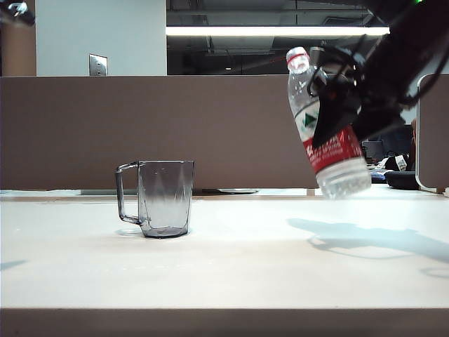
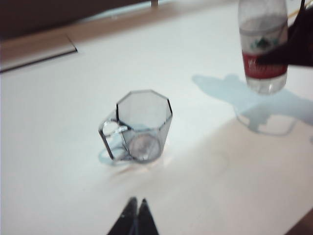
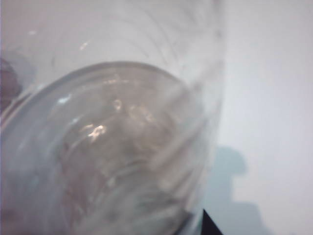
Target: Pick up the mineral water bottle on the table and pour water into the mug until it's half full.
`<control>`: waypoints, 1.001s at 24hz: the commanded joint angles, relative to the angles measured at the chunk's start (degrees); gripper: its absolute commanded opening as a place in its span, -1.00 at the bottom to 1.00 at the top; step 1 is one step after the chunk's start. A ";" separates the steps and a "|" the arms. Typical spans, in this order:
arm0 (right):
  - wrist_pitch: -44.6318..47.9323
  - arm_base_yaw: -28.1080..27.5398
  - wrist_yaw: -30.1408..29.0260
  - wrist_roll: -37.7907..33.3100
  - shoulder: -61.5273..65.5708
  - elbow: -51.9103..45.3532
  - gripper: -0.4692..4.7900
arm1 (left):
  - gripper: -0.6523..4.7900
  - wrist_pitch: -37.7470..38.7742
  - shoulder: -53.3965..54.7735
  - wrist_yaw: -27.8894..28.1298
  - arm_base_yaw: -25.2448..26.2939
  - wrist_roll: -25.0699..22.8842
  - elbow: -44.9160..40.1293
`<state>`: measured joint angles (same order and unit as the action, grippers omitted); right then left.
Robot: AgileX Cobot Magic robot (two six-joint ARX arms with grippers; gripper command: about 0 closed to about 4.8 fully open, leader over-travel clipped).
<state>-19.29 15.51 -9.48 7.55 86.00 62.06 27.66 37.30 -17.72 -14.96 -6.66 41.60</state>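
The mug (image 1: 165, 199) stands upright on the table (image 1: 231, 274) at the left, handle pointing left; I see no water in it. The mineral water bottle (image 1: 327, 130) hangs in the air at the right, tilted with its neck up and to the left. My right gripper (image 1: 337, 119) is shut on its labelled middle. In the right wrist view the bottle (image 3: 112, 142) fills the frame, and only one dark fingertip (image 3: 211, 226) shows. My left gripper (image 2: 137, 200) is shut and empty, hovering high above the table, well away from the mug (image 2: 143, 125); the bottle (image 2: 263, 49) is off to the side.
A brown partition wall (image 1: 140, 130) runs behind the table's back edge. The bottle and arm cast a shadow (image 1: 365, 239) on the table at the right. Dark objects (image 1: 403, 175) sit beyond the table's far right.
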 commanded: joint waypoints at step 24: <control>-18.38 23.58 36.89 12.66 10.34 17.81 0.17 | -0.78 13.66 3.50 9.99 -0.02 -1.73 12.15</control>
<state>-37.39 38.70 23.64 19.16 96.07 78.24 41.47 40.97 -7.46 -14.96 -8.14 53.49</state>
